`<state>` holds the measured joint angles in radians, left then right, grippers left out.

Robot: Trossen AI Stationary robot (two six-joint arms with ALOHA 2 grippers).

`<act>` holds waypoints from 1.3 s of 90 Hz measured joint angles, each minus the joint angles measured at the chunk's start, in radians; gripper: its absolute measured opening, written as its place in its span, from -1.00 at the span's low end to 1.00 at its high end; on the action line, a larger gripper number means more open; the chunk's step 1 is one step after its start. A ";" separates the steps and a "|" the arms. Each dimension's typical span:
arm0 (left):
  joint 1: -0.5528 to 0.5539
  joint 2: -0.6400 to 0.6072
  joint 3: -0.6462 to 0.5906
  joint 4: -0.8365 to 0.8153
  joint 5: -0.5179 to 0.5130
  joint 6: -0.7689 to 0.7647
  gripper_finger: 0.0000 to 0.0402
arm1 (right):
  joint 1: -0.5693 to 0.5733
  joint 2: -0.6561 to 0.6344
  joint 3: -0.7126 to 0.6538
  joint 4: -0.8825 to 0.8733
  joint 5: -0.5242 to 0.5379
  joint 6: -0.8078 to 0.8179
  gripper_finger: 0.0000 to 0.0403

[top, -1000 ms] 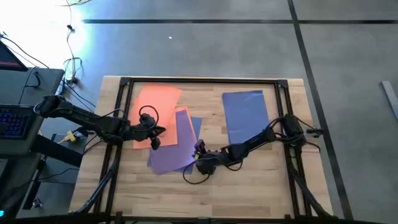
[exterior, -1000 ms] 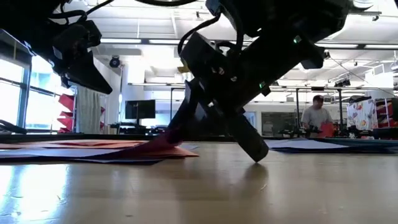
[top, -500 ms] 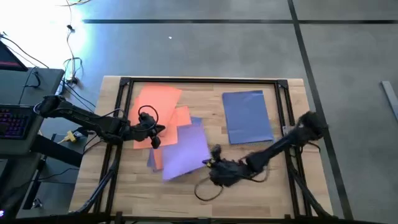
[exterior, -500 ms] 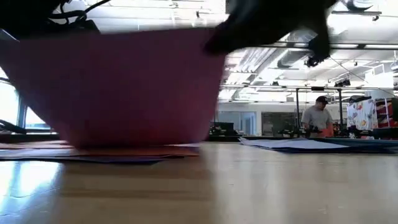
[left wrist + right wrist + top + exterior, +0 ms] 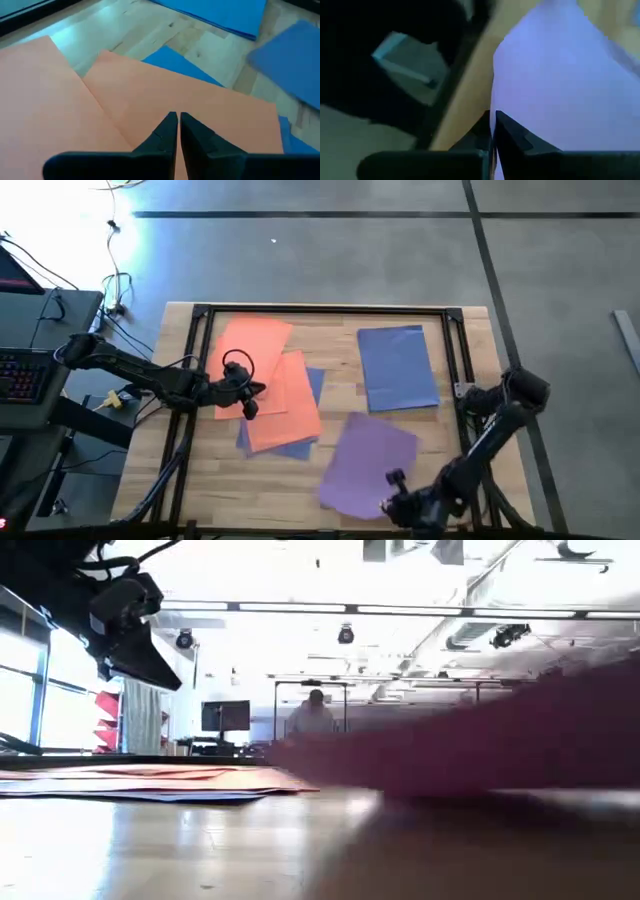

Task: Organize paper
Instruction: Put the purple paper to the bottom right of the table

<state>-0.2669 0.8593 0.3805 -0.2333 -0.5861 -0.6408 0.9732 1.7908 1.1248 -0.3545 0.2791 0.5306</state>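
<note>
Two orange sheets [image 5: 262, 370] lie overlapped at the table's left middle, with a blue sheet [image 5: 300, 446] under them. My left gripper [image 5: 250, 397] hangs shut just above the orange sheets [image 5: 165, 95], touching nothing. A stack of blue paper [image 5: 398, 367] lies flat at the far right. A purple sheet [image 5: 366, 463] sits near the front edge with my right gripper [image 5: 388, 498] shut on it. In the low view it is a dark blur [image 5: 500, 740] close to the camera. My right gripper pinches the purple sheet's edge [image 5: 496, 107] between its two fingers, at the sheet's near side close to its right corner [image 5: 384, 508]. It comes from the table's right, and a single sheet shows in the hold. Whether the sheet's far part lies on the table, I cannot tell.
Black frame rails [image 5: 195, 360] run along the table's left, far and right [image 5: 462, 370] sides. Bare wood lies at the near left [image 5: 230, 490] and between the piles. A keyboard desk [image 5: 25, 370] stands off the left edge. A person [image 5: 313, 718] shows far behind the table.
My right gripper has gone toward the table's near edge and to the right, drawing the purple sheet off the left pile to the near middle. The orange sheet that lay under it now shows.
</note>
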 joint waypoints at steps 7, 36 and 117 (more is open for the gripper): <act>-0.009 0.000 0.000 0.000 -0.002 -0.003 -1.00 | 0.040 0.051 0.000 -0.017 -0.036 0.069 -1.00; -0.046 0.000 0.000 -0.001 -0.031 -0.027 -1.00 | 0.123 0.128 0.005 -0.088 -0.236 0.179 -1.00; -0.064 0.000 0.000 -0.008 -0.054 -0.057 -1.00 | 0.133 0.136 0.163 -0.602 -0.348 0.102 -0.35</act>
<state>-0.3313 0.8597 0.3805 -0.2414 -0.6399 -0.6975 1.1065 1.9266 1.2873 -0.9565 -0.0691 0.6324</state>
